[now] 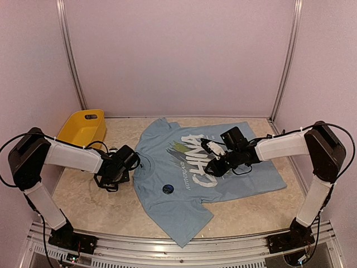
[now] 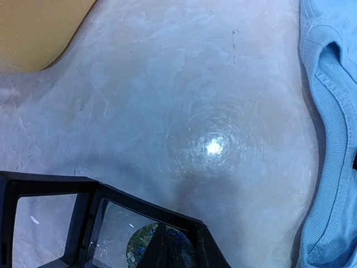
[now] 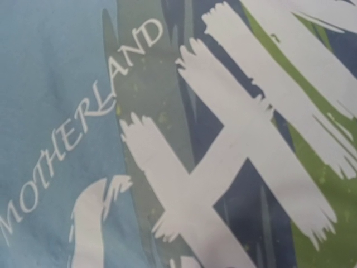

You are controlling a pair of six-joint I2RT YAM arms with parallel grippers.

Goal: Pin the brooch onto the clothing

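While the right gripper (image 1: 213,159) seemingly steadies the clothing (image 1: 167,215) and the left gripper (image 1: 111,180) waits, the left's fingers are slightly open, but we cannot tell the right's finger spread.

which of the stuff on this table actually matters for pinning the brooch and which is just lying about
For the job:
- light blue CHINA T-shirt, spread flat
- dark round brooch, on the shirt beside the lettering

Just lying about:
- yellow plastic bin, at the far left, off the shirt

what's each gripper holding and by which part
The left gripper appears to pinch a small round dark brooch by its rim; right gripper, over the light blue T-shirt: cannot tell.
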